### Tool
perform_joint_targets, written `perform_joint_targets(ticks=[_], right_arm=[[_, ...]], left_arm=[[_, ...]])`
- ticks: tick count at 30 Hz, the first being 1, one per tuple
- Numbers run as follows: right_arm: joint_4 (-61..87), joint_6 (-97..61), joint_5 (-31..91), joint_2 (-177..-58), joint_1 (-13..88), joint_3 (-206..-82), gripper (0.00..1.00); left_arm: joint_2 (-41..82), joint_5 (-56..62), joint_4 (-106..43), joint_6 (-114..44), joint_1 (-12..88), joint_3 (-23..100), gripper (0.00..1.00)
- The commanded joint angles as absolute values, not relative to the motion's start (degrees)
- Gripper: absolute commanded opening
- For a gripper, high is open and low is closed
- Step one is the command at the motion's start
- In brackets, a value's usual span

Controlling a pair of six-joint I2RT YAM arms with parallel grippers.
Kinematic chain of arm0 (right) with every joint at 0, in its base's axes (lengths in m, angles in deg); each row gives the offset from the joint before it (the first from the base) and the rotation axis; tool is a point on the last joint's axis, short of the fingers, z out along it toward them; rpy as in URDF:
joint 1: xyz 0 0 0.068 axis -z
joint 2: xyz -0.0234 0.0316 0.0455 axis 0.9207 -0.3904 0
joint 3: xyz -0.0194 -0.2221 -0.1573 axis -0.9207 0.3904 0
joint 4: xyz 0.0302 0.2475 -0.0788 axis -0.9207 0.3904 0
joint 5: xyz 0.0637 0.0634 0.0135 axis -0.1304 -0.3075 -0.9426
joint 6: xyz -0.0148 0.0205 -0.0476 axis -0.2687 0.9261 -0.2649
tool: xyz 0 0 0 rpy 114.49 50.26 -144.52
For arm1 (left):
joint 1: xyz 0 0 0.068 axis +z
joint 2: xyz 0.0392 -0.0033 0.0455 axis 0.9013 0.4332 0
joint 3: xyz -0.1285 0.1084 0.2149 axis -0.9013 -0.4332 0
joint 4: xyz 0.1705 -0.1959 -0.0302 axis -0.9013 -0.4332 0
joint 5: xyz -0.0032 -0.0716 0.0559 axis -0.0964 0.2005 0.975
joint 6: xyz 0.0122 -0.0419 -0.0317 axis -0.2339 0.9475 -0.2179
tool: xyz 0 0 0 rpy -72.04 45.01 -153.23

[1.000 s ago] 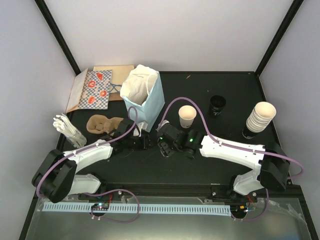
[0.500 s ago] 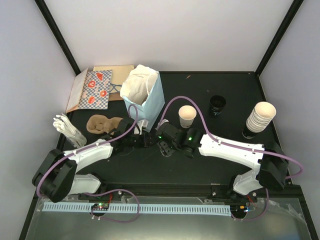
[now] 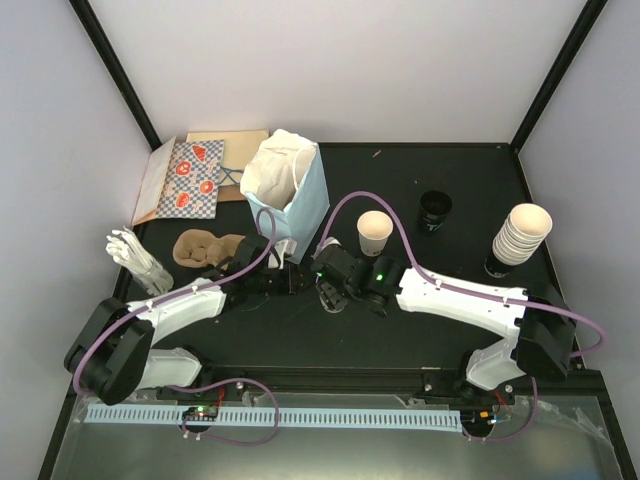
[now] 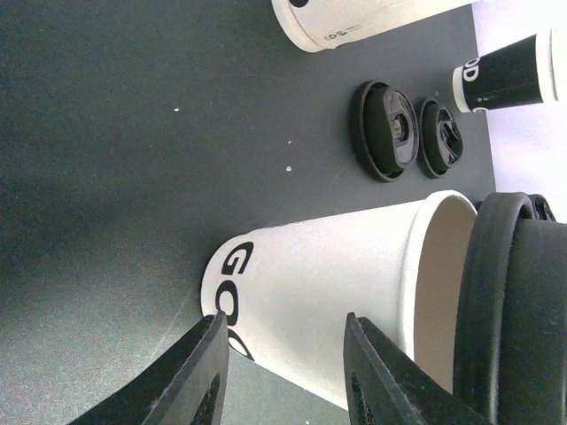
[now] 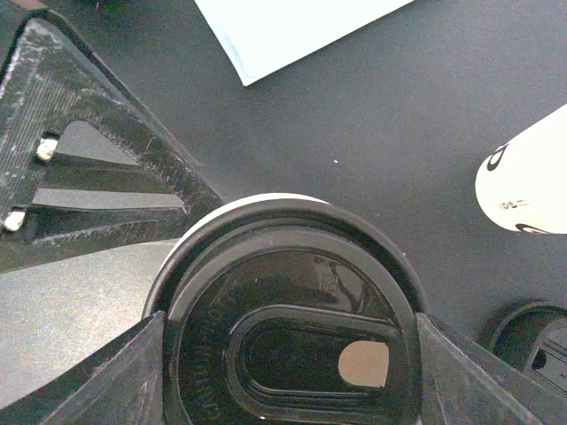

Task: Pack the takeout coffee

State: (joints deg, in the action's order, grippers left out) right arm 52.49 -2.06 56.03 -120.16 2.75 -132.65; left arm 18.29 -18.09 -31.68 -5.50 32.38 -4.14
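My left gripper [image 4: 285, 326] is part open beside a paper cup [image 4: 328, 274] just in front of the blue bag [image 3: 300, 195]. My right gripper [image 5: 288, 323] grips a black lid [image 5: 292, 354] at the cup's mouth. I can't tell whether the lid is seated.

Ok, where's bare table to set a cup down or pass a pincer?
Free: back strip from blue bag to spare lids; near patch between left forearm and right forearm. Crowded: the middle, where the right pincer holds a lid beside the left pincer and open cup.
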Motion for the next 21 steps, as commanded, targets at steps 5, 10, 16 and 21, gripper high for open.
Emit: perform_joint_targets(ticks=[5,10,16,21], right_arm=[[51.01,-2.00,57.02,-121.86,2.38,-134.36,0.71],[50.57,-1.65,56.54,-122.17,2.43,-133.81,0.71],[50.74,-1.04,55.99,-123.42,2.43,-133.56,0.71],[52.03,-0.13,55.34,-124.92,2.68,-133.45,0.71]], left_arm=[[20.29,-17.73,-29.69,-6.53,32.62,-2.13,0.38],[20.57,-18.08,-29.48,-6.43,32.66,-2.21,0.39],[21.26,-18.85,-28.37,-5.88,32.54,-2.73,0.38],[21.34,-19.15,-28.12,-5.65,32.52,-2.97,0.38]])
